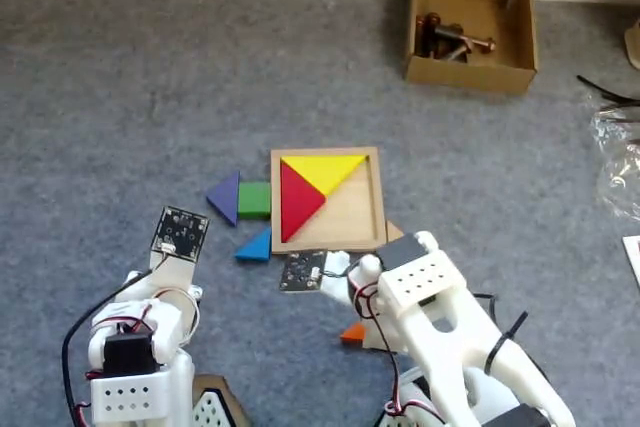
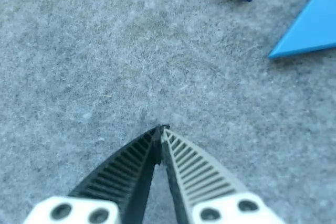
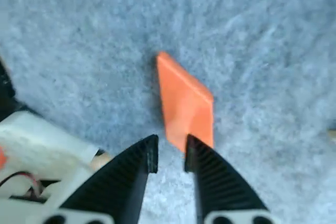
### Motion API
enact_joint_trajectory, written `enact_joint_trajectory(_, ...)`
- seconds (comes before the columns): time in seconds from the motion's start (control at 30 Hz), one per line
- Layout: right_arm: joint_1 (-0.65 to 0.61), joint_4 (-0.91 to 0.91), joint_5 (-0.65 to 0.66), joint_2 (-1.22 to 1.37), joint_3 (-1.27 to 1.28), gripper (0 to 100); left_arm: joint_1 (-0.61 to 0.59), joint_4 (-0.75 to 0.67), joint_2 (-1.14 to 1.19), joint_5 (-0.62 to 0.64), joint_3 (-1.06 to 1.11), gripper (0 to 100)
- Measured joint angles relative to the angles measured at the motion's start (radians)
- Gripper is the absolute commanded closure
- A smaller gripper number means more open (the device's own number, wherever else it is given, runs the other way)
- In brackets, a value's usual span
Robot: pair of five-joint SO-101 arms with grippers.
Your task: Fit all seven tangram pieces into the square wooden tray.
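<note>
The left gripper, fingers pressed together, is held over bare carpet. A dark blue triangle, green square and light blue triangle are laid beside the tray, at its left edge. A red triangle and yellow triangle are seated inside, and the lower right is left bare. The right gripper, fingers slightly parted, is poised at an orange piece on open carpet. Metal parts are held in a cardboard box beyond.

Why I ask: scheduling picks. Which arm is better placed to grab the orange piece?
Right. The right gripper hangs just by the orange piece, slightly open; the left gripper is shut and farther away.
</note>
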Motion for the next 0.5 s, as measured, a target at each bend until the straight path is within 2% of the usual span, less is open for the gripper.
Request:
enact_joint_trajectory(0.23, -0.005, -0.061, -0.012, -0.012, 0.023, 83.7, 0.0, 0.0, 0.0, 0.0, 0.0, 99)
enact_joint_trajectory(0.5, -0.1, -0.063, -0.017, -0.012, 0.029, 83.6, 0.0, 0.0, 0.0, 0.0, 0.0, 99)
